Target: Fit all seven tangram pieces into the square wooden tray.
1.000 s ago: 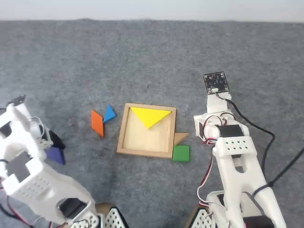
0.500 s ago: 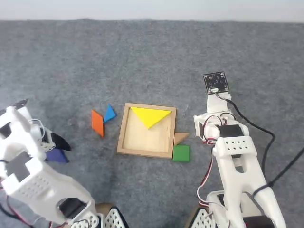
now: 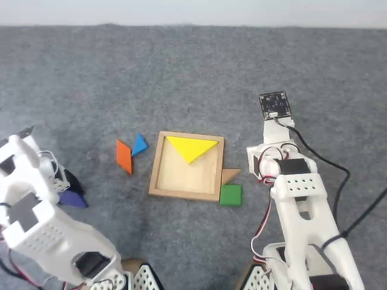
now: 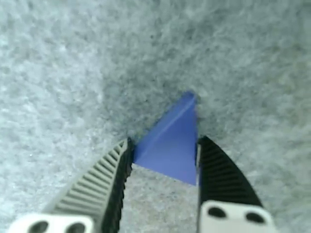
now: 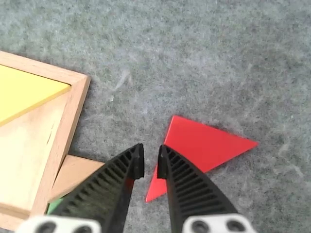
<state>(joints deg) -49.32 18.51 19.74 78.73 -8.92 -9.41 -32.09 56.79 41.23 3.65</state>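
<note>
left hand narrowed | now closing on blue triangle between fingers | right hand nearly closed

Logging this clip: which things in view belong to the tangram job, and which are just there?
Part of the job: square wooden tray; yellow triangle, in the tray; orange parallelogram; light blue triangle; green square; tan triangle; red triangle; dark blue triangle, between the left gripper's fingers.
Just there: grey felt cover; pale wall strip behind.

Left gripper lowered at near left, closing on blue triangular tangram piece, right gripper pointed down, fingers nearly together.
</note>
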